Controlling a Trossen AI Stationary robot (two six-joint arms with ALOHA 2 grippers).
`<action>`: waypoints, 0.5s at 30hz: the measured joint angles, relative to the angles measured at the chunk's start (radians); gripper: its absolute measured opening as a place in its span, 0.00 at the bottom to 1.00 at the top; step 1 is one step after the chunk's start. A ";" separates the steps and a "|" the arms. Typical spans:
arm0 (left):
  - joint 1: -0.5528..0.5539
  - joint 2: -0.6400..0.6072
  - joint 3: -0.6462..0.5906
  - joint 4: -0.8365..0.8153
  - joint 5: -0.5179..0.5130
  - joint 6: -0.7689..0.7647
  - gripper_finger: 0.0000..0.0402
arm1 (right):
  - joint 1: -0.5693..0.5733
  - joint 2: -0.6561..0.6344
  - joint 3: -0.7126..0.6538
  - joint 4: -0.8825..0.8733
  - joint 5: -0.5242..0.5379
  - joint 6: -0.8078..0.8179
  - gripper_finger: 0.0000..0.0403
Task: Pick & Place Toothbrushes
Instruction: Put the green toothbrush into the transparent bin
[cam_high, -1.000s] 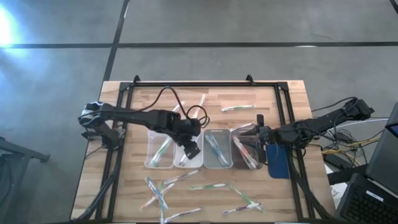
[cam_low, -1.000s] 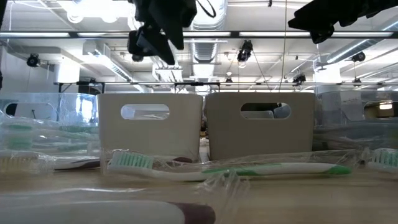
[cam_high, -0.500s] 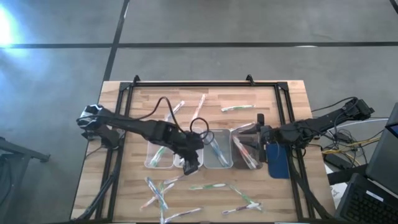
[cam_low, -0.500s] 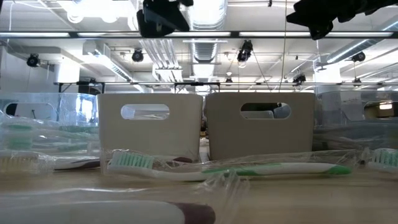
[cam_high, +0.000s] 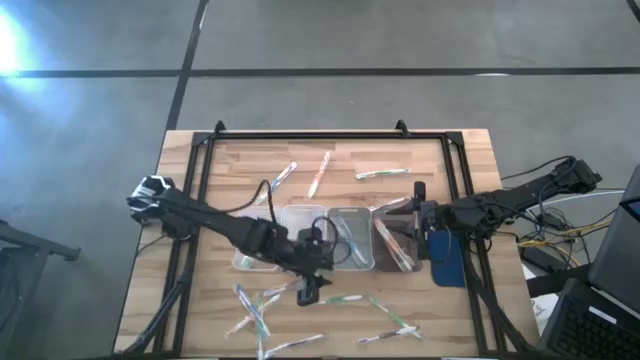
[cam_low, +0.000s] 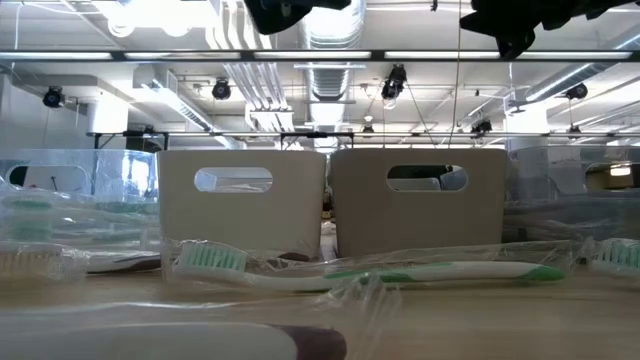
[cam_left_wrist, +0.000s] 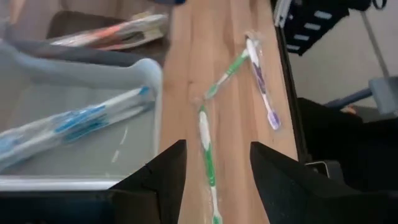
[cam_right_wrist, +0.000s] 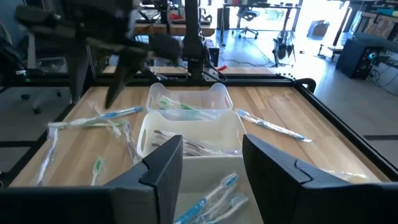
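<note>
Left wrist view shows the left gripper (cam_left_wrist: 214, 168) with fingers apart and empty, lined up over a green toothbrush (cam_left_wrist: 207, 151) lying loose beside the clear trays (cam_high: 350, 240), apparently to grasp it. Right gripper (cam_high: 412, 217), fingers apart and empty, waits at the rightmost tray.

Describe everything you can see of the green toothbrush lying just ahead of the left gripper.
The green toothbrush is thin, green and white, sealed in a clear wrapper. It lies flat on the bare wooden table, beside the clear tray of blue brushes but outside it. The open left gripper hovers over it without touching.
</note>
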 joint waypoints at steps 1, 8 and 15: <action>-0.010 0.013 0.000 0.008 -0.007 0.014 0.45 | 0.000 0.000 -0.001 0.000 0.000 0.000 0.39; -0.065 0.105 0.005 0.024 -0.069 0.039 0.45 | 0.001 0.000 -0.001 -0.002 0.000 0.000 0.32; -0.104 0.179 0.003 0.108 -0.097 0.060 0.45 | 0.000 0.000 -0.002 -0.002 0.000 0.000 0.25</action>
